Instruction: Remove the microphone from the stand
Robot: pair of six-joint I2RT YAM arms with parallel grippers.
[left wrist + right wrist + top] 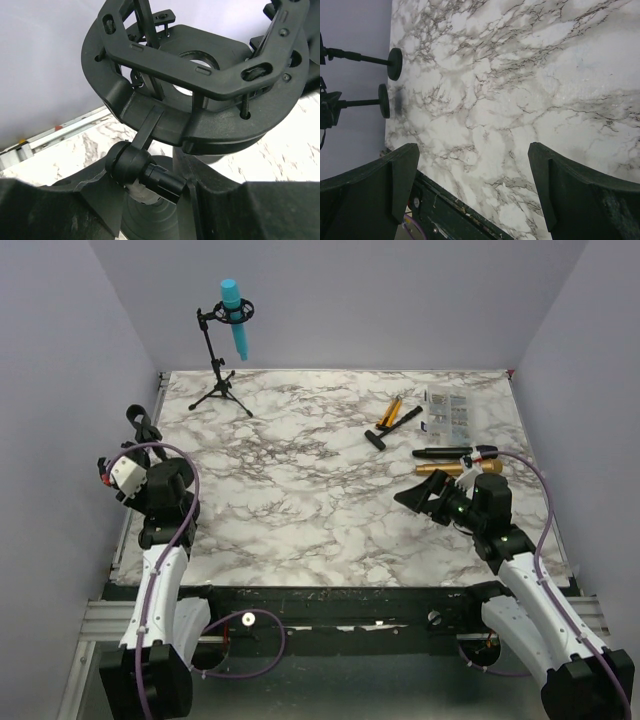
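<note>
- Blue microphone (234, 312) sits tilted in the top ring of the tripod stand (220, 385), at the far-left corner of the counter (300, 490).
- Left end effector (147, 200) is at the counter's left edge. Its fingers are closed around the post beneath an empty shock mount (200, 85).
- Right end effector (472, 150) has its fingers spread wide, gripping nothing, over bare marble.
- Gold microphone (460, 468) and black microphone (455, 451) lie just beyond it.

Both white-and-black arms (157, 580) trail purple cables (197, 490).
</note>
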